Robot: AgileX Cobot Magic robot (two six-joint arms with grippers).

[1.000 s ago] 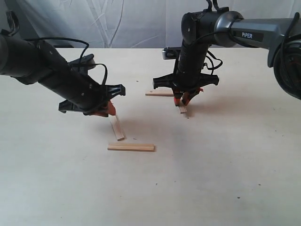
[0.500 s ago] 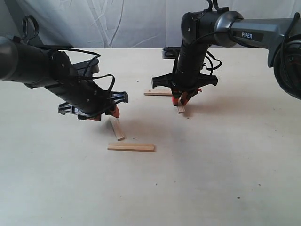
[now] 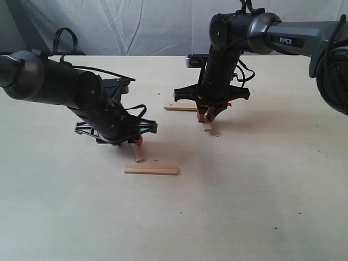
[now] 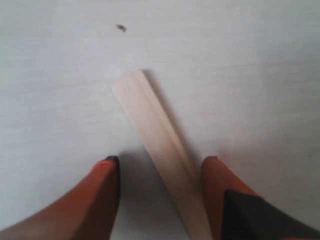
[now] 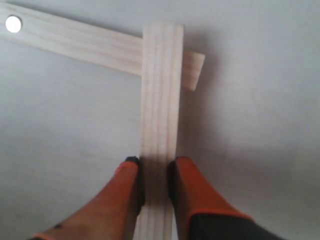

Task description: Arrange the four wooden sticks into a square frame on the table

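Observation:
Four wooden sticks lie on the table (image 3: 255, 179). My left gripper (image 3: 134, 141) (image 4: 161, 160) is open and low over one stick (image 3: 137, 154) (image 4: 155, 135), which runs between its orange fingers (image 4: 102, 192), closer to one of them. A second stick (image 3: 151, 170) lies flat just in front. My right gripper (image 3: 209, 115) (image 5: 156, 162) is shut on a third stick (image 3: 207, 126) (image 5: 161, 90). That stick's far end crosses over a fourth stick (image 3: 180, 107) (image 5: 75, 42) at a right angle, near its end. The fourth stick has a small round white disc at its other end.
A wrinkled white cloth (image 3: 136, 27) hangs behind the table. Small dark specks (image 4: 120, 28) dot the tabletop. The two arms work about a hand's width apart near the table's middle.
My left arm has swung right and come down over its stick, which now hides more behind the gripper. The right gripper has barely moved; the far stick shifted slightly left.

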